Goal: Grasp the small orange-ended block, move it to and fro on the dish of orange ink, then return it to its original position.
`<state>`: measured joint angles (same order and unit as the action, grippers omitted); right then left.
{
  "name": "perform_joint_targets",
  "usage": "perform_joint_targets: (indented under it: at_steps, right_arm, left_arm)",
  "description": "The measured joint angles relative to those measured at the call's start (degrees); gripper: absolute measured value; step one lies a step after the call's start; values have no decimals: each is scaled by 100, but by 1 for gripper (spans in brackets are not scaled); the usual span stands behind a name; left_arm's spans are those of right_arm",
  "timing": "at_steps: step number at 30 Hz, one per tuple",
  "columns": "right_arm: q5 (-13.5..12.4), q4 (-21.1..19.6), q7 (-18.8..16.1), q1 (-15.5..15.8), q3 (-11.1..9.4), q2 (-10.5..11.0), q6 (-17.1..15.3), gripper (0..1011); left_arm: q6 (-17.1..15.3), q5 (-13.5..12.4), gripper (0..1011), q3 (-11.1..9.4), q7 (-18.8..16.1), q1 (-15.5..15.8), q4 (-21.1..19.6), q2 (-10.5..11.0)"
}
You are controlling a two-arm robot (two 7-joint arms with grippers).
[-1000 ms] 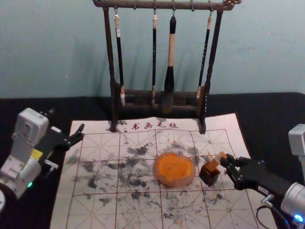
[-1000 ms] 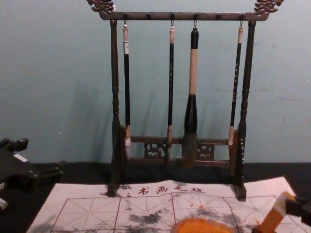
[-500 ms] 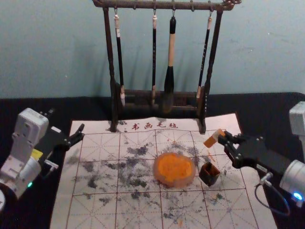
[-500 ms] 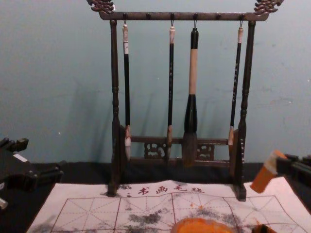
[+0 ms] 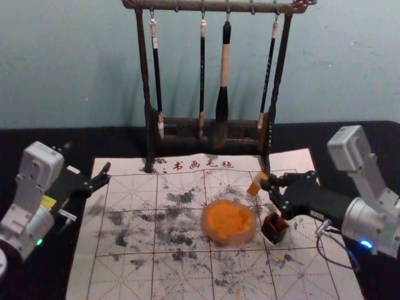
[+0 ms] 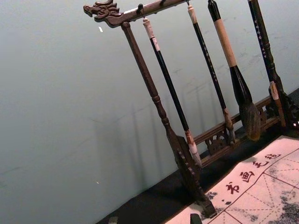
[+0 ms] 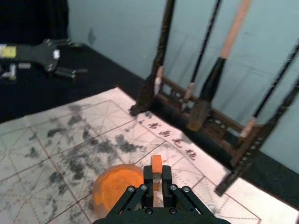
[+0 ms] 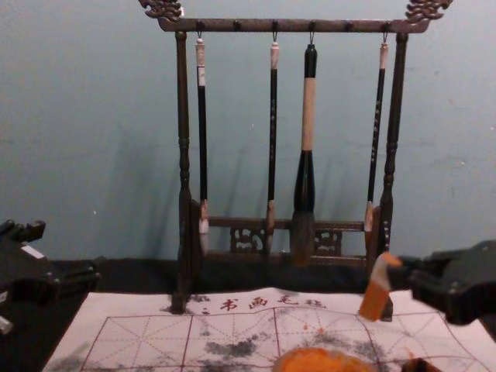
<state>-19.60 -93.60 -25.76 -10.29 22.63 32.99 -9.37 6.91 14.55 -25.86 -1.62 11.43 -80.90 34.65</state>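
Within my nearly closed right claw [image 7: 157,175], the gripped block [image 5: 254,186] tilts; pressing hard on the dish [image 5: 229,222] below could twist it loose; opposite, my left claw [image 5: 108,174] gapes empty.

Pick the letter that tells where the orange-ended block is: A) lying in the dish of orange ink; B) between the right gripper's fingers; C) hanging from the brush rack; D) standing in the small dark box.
B: the right gripper has its two fingers closed on either side of the orange-ended block, whose orange end sticks out past the fingertips.
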Motion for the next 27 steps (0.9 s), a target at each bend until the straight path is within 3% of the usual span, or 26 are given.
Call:
perform_joint_targets:
  at_steps: [10, 27]
  right_arm:
    - [462, 47, -251, -275, 421, -3, -254, 57]
    - [784, 238, -499, -578, 783, -175, -356, 57]
  left_arm:
    - [0, -1, 1001, 0, 0, 0, 0, 0]
    - [0, -1, 1001, 0, 0, 0, 0, 0]
